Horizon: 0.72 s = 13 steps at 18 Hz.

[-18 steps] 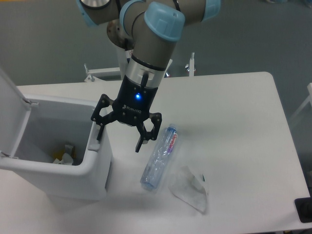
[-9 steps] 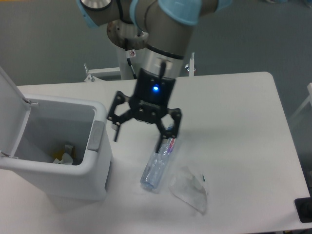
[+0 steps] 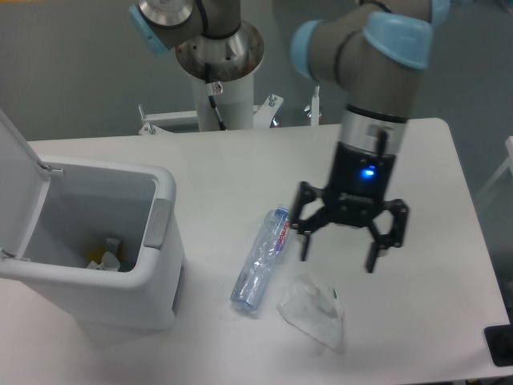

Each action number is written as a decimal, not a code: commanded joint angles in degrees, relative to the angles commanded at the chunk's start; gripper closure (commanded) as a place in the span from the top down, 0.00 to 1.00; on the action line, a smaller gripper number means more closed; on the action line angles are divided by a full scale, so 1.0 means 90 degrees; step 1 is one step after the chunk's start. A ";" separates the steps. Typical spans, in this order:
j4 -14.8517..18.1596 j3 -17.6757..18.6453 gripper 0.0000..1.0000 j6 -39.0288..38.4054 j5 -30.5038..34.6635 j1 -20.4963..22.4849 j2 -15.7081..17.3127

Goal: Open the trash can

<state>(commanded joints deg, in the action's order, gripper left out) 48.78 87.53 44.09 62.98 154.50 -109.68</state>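
Jaws spread wide, pinching nothing. The gripper [image 3: 347, 244] hangs above the counter [image 3: 417, 160] at right of centre, fingers pointing down, a blue light lit on its black body.

Just left of it: a clear plastic bottle [image 3: 260, 259], lying on its side, crumpled and ribbed, with a red-lettered label near its far end. Near side, below the gripper: a crumpled clear plastic wrapper [image 3: 313, 311], glossy, creased. Neither is touched.

The trash can [image 3: 152, 281] sits at the left edge of the counter, well apart from the gripper. Boxy white plastic, rounded corners, smooth matte walls. Its lid [image 3: 18, 188] stands tilted up and back at far left, the mouth open; scraps of waste [image 3: 104, 257] show at the bottom. A grey latch tab [image 3: 157, 224] sits on the right-hand rim.

Judgement: the opening appears done, since the lid is already up. No further contact with the can looks needed; the arm need only keep clear of the lid and avoid knocking it down.

Counter is flat, white, smooth. Arm's base column [image 3: 220, 72] stands at the far side.
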 joint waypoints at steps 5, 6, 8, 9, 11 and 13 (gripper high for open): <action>0.0273 0.0235 1.00 0.0793 0.1644 0.0079 -0.0049; 0.0341 0.0206 1.00 0.0814 0.1683 0.0079 -0.0059; 0.0614 0.0041 1.00 0.0988 0.1955 0.0021 -0.0175; 0.0722 0.0001 1.00 0.1241 0.2199 -0.0028 -0.0195; 0.0801 -0.0019 1.00 0.1826 0.2687 -0.0223 -0.0283; 0.0859 -0.0009 1.00 0.2218 0.3011 -0.0302 -0.0284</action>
<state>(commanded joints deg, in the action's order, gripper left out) 56.51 87.45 64.06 90.08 151.79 -112.24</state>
